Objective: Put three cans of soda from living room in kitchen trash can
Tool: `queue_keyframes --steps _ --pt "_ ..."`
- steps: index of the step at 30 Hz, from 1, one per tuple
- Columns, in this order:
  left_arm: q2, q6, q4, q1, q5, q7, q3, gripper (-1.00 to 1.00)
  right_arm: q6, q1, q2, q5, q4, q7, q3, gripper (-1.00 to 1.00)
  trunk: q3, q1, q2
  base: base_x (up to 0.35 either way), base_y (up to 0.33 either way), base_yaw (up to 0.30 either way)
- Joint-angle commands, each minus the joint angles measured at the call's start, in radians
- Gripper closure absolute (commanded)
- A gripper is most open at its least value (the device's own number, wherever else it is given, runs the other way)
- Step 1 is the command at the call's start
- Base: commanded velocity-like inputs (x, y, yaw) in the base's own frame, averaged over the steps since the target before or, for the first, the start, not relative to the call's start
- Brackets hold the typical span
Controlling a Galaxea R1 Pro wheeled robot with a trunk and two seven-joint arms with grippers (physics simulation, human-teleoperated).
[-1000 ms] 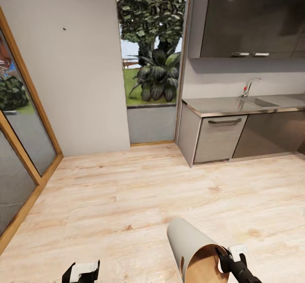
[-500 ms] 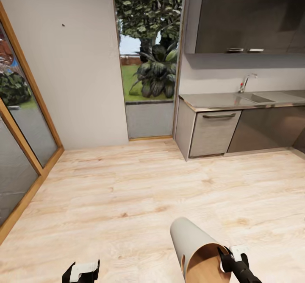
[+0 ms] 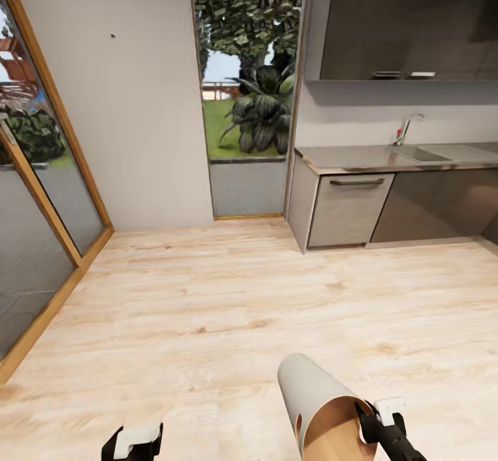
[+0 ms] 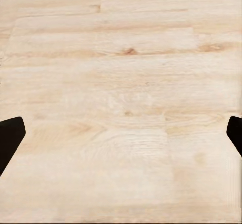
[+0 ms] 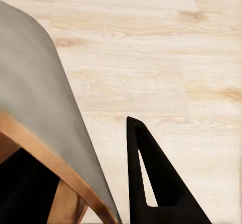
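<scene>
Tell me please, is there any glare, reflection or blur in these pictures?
Head view: a bright light spot reflects in the glossy dark upper cabinet, the steel counter shines, and the glass door mirrors grey; wide-angle lens bends the walls. Left wrist view: soft, even light on the wood floor, slightly blurred. Right wrist view: the trash can close up, its edges soft.

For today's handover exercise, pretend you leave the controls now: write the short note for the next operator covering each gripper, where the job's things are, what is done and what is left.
Right gripper: shut on the rim of the trash can, carried tilted with its mouth toward the robot, above the wood floor.
Left gripper: open, holding nothing.
Location: facing the kitchen counter with its sink, next to a tall window.
Soda cans: none seen in these pictures; the visible part of the bin's inside shows none.
Left: bring cans and bin together, put all three cans in, with the bin in the kitchen.
</scene>
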Motion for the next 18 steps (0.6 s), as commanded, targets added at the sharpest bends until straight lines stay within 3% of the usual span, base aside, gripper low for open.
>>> queue_keyframes --steps 1,8,18 --pt "0.0 0.0 0.0 0.0 0.0 0.0 0.0 -1.0 0.0 0.0 0.0 -0.002 -0.002 0.006 -0.003 1.0 -0.001 0.0 0.0 -0.225 -0.216 0.107" --pt "0.0 0.0 -0.001 0.0 0.001 0.0 0.0 -1.0 0.0 0.0 0.0 -0.003 -0.002 0.005 -0.002 1.0 -0.011 0.0 0.0 -0.155 -0.101 0.114" --pt "0.0 -0.001 -0.001 0.0 0.001 0.0 0.0 -1.0 -0.001 0.0 0.002 -0.004 -0.001 0.003 -0.003 1.0 -0.017 0.0 0.0 -0.017 -0.009 0.087"
